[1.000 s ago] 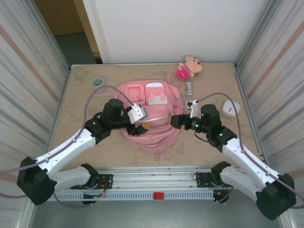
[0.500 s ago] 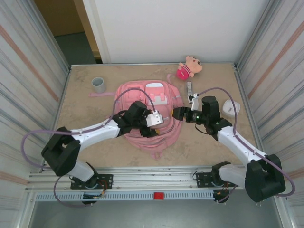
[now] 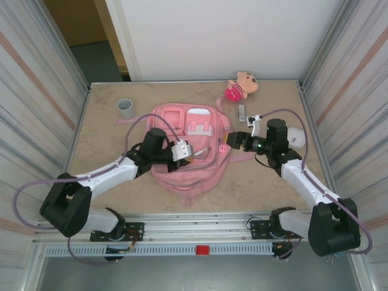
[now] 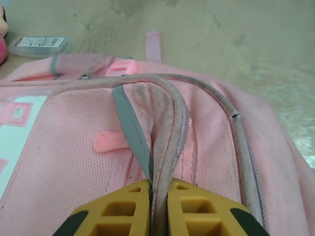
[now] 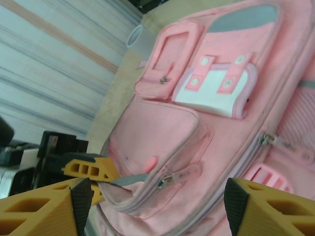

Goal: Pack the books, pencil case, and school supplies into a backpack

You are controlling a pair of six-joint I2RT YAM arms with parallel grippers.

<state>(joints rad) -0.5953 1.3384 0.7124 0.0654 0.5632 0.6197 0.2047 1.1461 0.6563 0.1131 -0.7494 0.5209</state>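
Note:
The pink backpack (image 3: 188, 130) lies flat mid-table, front pockets up. My left gripper (image 3: 195, 153) is shut on a raised fold of its grey-edged zip seam (image 4: 165, 123), the yellow fingertips (image 4: 128, 206) pinching the fabric. The right gripper (image 3: 228, 140) stands open at the bag's right side, and its wrist view shows the pocket zip pull (image 5: 170, 181) between its spread fingers (image 5: 81, 196). A small clear rectangular school supply (image 3: 242, 113) lies on the table behind the bag. The books and the pencil case are out of view.
A grey cup (image 3: 126, 108) stands at the back left. A pink plush doll (image 3: 241, 85) sits at the back, and a white rounded box (image 3: 296, 137) lies to the right behind my right arm. Corrugated walls close both sides.
The left gripper has moved down and shut on the backpack's zip seam. The right gripper has shifted slightly right and stayed open.

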